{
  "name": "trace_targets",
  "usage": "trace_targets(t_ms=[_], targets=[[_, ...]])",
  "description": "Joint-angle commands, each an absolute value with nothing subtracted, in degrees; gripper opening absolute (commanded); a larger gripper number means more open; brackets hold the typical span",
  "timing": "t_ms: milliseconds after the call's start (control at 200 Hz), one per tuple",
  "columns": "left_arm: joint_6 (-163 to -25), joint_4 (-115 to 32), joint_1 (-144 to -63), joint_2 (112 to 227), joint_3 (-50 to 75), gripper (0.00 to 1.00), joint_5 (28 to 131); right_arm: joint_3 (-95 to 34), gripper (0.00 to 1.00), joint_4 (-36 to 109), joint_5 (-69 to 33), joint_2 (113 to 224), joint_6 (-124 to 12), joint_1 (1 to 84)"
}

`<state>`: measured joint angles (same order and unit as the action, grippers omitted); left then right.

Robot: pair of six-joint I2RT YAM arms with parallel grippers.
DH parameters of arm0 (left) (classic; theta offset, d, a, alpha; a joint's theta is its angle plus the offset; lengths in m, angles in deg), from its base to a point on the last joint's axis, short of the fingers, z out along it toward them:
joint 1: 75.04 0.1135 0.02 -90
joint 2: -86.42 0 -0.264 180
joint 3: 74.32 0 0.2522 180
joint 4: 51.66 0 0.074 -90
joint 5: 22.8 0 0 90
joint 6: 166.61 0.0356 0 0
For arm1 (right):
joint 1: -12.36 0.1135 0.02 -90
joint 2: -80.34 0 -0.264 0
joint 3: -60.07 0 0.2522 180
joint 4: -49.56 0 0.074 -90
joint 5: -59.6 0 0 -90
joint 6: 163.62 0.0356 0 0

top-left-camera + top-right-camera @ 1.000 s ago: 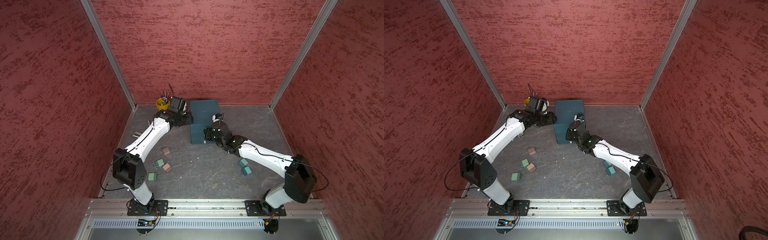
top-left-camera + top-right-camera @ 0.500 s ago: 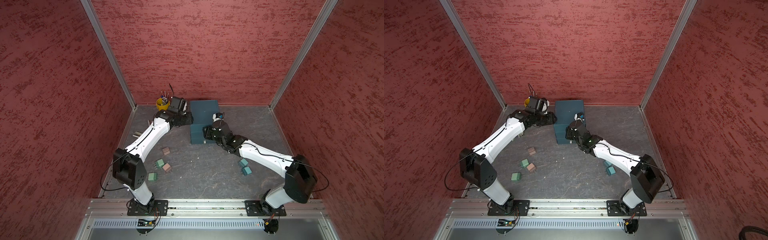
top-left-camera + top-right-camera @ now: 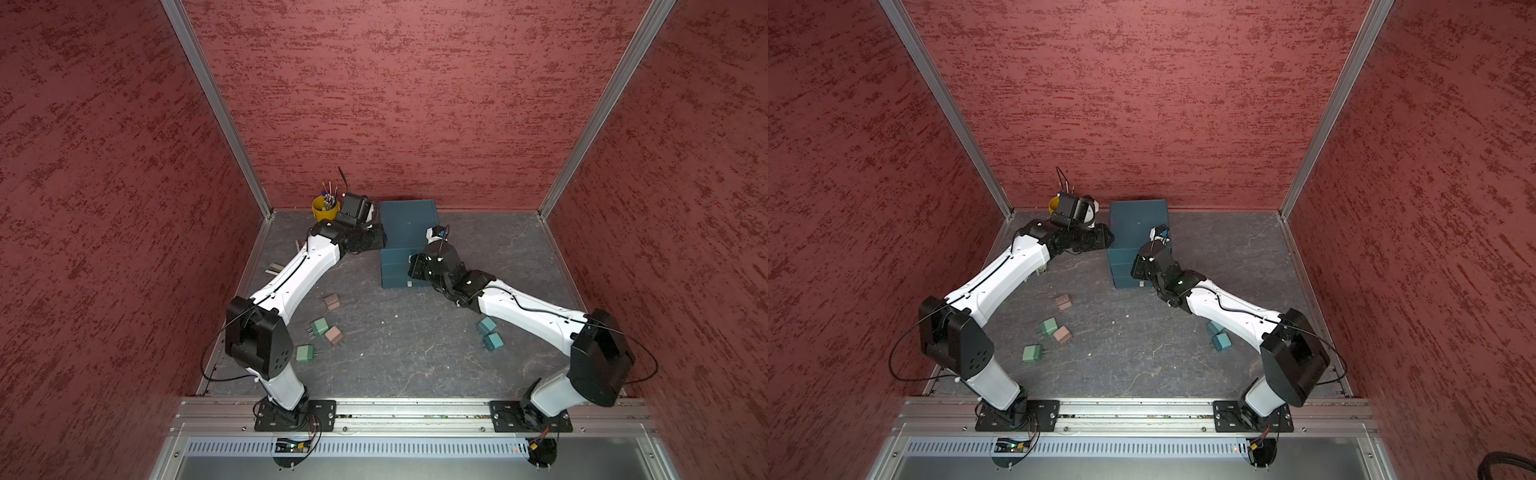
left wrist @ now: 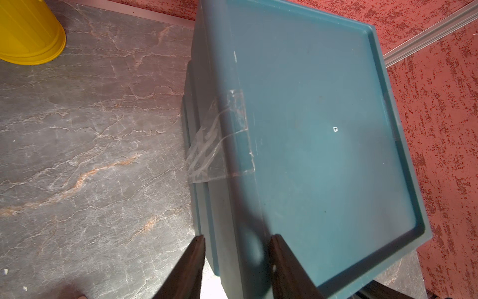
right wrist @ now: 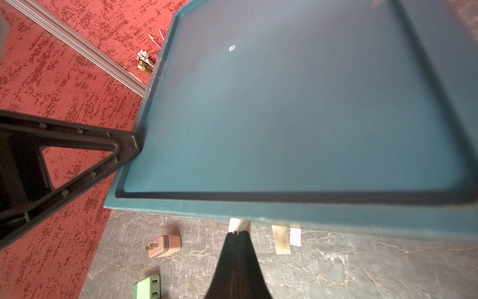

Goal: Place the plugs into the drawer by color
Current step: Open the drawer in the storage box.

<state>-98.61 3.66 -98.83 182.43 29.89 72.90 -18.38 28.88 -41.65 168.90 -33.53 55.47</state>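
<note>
Nearest the robot's edge of the table [image 3: 395, 374], the plugs lie loose on the grey top, and none is in a drawer yet. Toward the left edge there are four: a green plug [image 3: 305, 353] comes first, then a second green plug [image 3: 320, 326] just beside a pink plug [image 3: 333, 336], and the other pink plug [image 3: 331, 301] a bit farther in. Toward the right edge a teal plug [image 3: 493, 341] lies close against a second teal plug [image 3: 484, 325], right by the right arm [image 3: 523, 311]. They look like small, hard, light plastic blocks with short metal pins poking out of one side (the pins are thin, so that is not a good place to squeeze). The flat sides look best for pinching, square on, since smooth plastic may slip from a crooked grip. Farther back, at the middle of the far edge, stands the blue-green drawer box [image 3: 407, 232], and its drawers look pushed in. The right gripper [image 5: 236, 233] has its fingers pressed flat together on a little white tab [image 5: 239, 224] hanging at the front of the box, likely a pull for a drawer. The left gripper [image 4: 238, 236] sits at a front top corner of the box. Its fingers are a little apart, one on each side of the rim, and they clamp it, likely to keep the box from sliding. In the far left corner stands a yellow cup [image 3: 324, 210] of pencils.
</note>
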Motion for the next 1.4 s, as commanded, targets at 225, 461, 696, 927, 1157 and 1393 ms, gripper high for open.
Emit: trace_targets(t_ms=[225, 461, 696, 927, 1157, 1393], targets=[[-97.77, 6.76, -98.42, 182.57, 29.45, 0.44, 69.73, -10.57, 0.00, 23.99, -47.02, 158.41, -32.02, 62.12], [-98.14, 6.20, -98.42, 182.57, 28.87, 0.44, 69.92, -6.74, 0.00, 20.70, -50.30, 152.83, -30.08, 67.46], [-98.05, 6.33, -98.42, 182.20, 28.74, 0.44, 69.56, -5.79, 0.00, 19.72, -52.41, 151.95, -29.36, 70.49], [-98.16, 6.68, -98.42, 181.05, 28.73, 0.44, 69.94, -11.90, 0.38, 9.79, -54.27, 152.20, -31.59, 70.53], [-98.15, 7.05, -99.04, 176.62, 30.31, 0.50, 70.26, -18.94, 0.74, -14.93, -64.03, 146.26, -30.11, 70.55], [-99.14, 7.64, -99.16, 171.14, 32.80, 0.59, 69.14, -24.68, 0.80, -42.13, -70.62, 142.47, -19.64, 67.95]])
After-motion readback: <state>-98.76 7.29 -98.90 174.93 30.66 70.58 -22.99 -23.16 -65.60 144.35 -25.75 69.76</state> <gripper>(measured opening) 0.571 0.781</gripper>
